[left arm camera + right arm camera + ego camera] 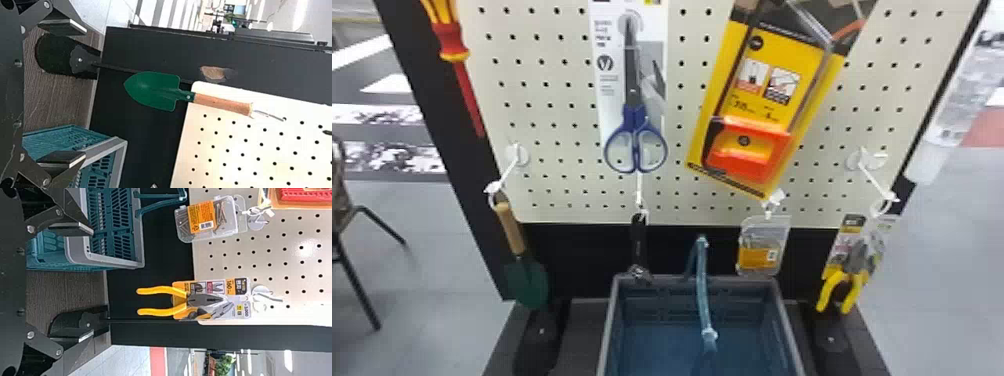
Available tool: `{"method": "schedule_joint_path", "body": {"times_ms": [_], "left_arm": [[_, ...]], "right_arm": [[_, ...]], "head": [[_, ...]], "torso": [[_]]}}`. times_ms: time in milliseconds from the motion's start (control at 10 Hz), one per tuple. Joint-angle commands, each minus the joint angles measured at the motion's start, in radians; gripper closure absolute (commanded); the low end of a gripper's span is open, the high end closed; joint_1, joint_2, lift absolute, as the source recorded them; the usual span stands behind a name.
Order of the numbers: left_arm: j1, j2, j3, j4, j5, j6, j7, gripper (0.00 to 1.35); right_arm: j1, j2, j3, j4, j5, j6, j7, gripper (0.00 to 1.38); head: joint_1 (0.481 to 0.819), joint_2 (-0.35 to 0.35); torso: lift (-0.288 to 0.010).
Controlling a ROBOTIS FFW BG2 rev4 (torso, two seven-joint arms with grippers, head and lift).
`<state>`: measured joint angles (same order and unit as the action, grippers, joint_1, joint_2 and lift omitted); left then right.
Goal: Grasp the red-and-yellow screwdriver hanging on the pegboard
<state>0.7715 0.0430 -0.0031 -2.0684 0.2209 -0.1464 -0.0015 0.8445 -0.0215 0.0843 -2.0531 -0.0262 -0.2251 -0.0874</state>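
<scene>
Red and yellow, the screwdriver (453,44) hangs by the left edge of the pegboard (559,150), high up, shaft pointing down. Scissors (634,109) with blue handles hang at the pegboard's upper middle, and a yellow package (762,107) tilts to the right of its centre. Down at its lower left corner I see the green trowel (527,282), and at its lower right the yellow-handled pliers (857,260). A crate (608,325) stands below the pegboard. The left gripper (84,92) faces the pegboard's trowel side, its jaws wide open; the right gripper (92,282) faces the pliers side, jaws also spread well apart.
</scene>
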Motion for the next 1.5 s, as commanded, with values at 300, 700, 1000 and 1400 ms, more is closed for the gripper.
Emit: {"method": "schedule_joint_path", "body": {"times_ms": [300,700,1000,1400], "left_arm": [[0.000,0.006,0.035,-0.117,-0.031,0.074,0.000,0.19],[-0.058,0.032,0.100,-0.260,-0.025,0.220,-0.049,0.19],[-0.174,0.018,0.175,-0.365,-0.071,0.389,-0.149,0.19],[-0.337,0.018,0.256,-0.407,-0.170,0.513,-0.252,0.19]], "right_arm": [[0.002,0.000,0.000,0.000,-0.003,0.003,0.000,0.37],[0.004,0.000,0.000,0.000,-0.004,0.007,0.000,0.37],[0.006,0.000,0.000,-0.005,-0.004,0.010,0.000,0.37],[0.006,0.000,0.000,-0.010,-0.004,0.013,0.000,0.37]], "head": [[0.549,0.000],[0.549,0.000],[0.549,0.000],[0.549,0.000]], "torso": [[-0.100],[-0.100],[-0.100],[-0.100]]}}
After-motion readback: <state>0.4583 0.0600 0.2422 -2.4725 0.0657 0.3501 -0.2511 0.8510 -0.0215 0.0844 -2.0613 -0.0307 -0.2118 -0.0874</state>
